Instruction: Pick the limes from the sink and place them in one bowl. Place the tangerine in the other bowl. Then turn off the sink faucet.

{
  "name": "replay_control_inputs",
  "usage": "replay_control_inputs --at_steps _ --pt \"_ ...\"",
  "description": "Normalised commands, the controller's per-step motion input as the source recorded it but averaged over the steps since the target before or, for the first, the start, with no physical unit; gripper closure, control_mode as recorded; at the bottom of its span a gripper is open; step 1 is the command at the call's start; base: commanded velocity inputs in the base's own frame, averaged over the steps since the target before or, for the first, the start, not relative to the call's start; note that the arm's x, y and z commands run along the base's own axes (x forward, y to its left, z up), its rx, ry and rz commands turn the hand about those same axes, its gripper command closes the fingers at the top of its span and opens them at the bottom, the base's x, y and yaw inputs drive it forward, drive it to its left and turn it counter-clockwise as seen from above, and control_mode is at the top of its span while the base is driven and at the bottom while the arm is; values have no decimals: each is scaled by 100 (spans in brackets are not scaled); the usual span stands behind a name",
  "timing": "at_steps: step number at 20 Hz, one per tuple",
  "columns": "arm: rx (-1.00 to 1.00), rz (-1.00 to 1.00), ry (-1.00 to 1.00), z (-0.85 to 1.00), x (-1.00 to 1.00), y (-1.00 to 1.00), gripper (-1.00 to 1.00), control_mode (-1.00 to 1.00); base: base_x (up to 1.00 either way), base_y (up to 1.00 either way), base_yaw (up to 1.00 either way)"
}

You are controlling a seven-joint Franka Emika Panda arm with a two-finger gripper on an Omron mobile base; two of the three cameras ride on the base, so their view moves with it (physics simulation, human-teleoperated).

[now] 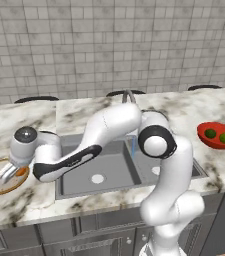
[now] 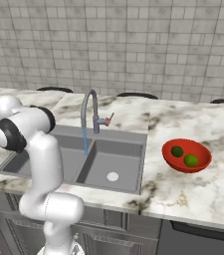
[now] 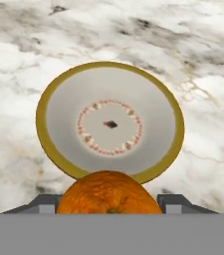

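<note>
Limes: two, one darker (image 2: pixel 177 151) and one lighter (image 2: pixel 191 160); tangerine (image 3: pixel 109 192): one. Bowls: two, one glossy red bowl (image 2: pixel 203 154) and one tan-rimmed bowl (image 3: pixel 109 122) with a pale inside and a reddish ring. Sink (image 2: pixel 133 162): one, with two basins, each with one round white drain; gooseneck faucet (image 2: pixel 88 110): one, with one side lever.

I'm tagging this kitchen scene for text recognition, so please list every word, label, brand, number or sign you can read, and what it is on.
None: no readable text in any view.
The tan bowl carries only a ring of reddish marks and a dark centre spot, a pattern, not letters.
The tangerine, red bowl, limes, faucet, sink and marble counter bear no writing.
</note>
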Motion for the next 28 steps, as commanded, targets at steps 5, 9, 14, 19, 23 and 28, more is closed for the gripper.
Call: replay_control_inputs --at_steps 5,9,14,19,23,28 --pt "0 -11 -4 0 12 58 100 -100 0 0 0" --pt "0 -13 0 0 31 13 100 -100 0 0 0" --pt "0 -11 0 -7 57 0 100 -100 0 0 0" --pt "-1 -7 14 -24 50 0 -100 -100 0 0 0" --pt "-4 -7 15 -26 16 16 -100 -100 0 0 0" --pt "-2 -8 9 -2 10 16 -100 -100 0 0 0"
